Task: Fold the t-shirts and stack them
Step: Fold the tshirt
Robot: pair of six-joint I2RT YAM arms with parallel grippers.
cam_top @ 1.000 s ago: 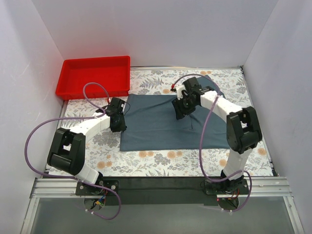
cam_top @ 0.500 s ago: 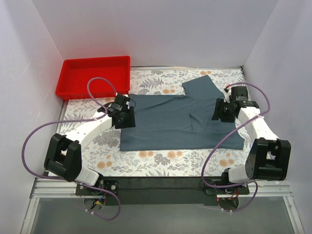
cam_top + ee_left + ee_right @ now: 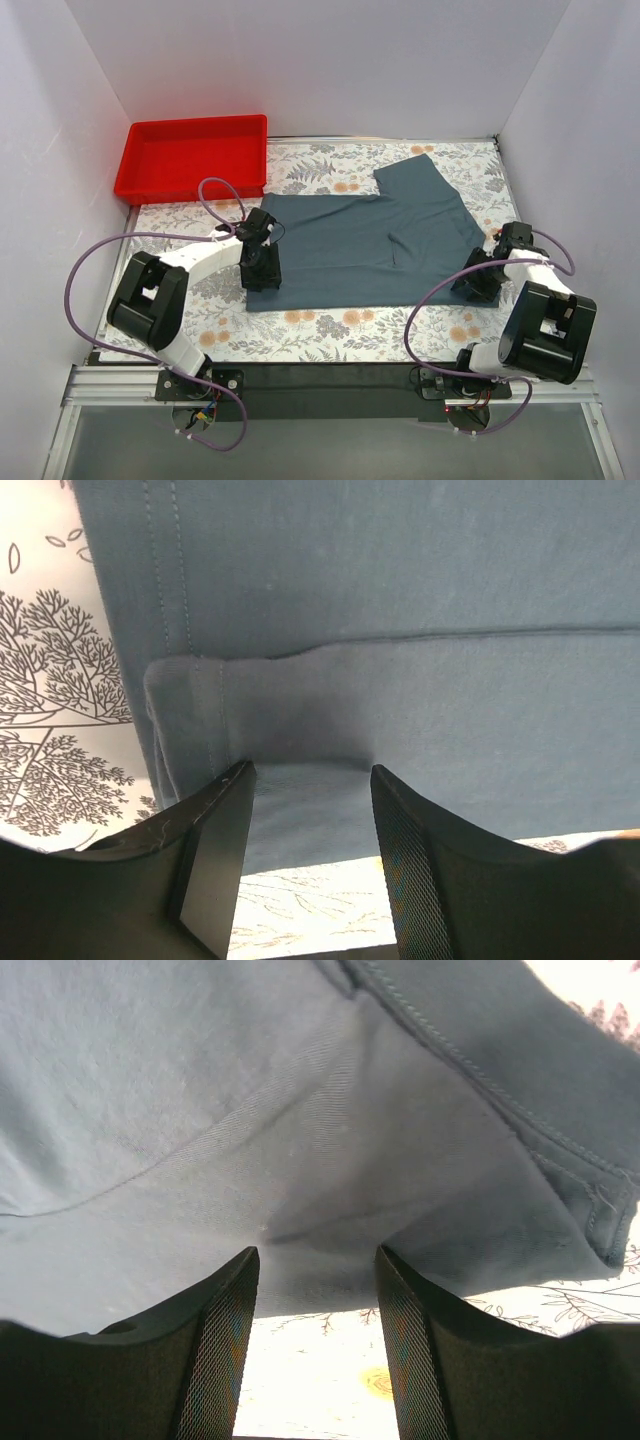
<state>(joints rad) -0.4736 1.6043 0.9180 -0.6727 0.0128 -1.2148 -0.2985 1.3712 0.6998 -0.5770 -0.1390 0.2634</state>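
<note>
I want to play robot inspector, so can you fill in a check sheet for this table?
Surface: table with a flowery cover, flat.
Job's things: one blue-grey t-shirt, spread flat, one sleeve sticking out at the far right; no folded stack seen.
Clutter: red tray at the far left corner, nothing in it.
Grippers: left gripper at the shirt's near left corner, right gripper at its near right corner; both with jaws apart over the cloth edge.
Cables: purple cables loop beside each arm, off the shirt.
Surroundings: white walls on three sides.
</note>
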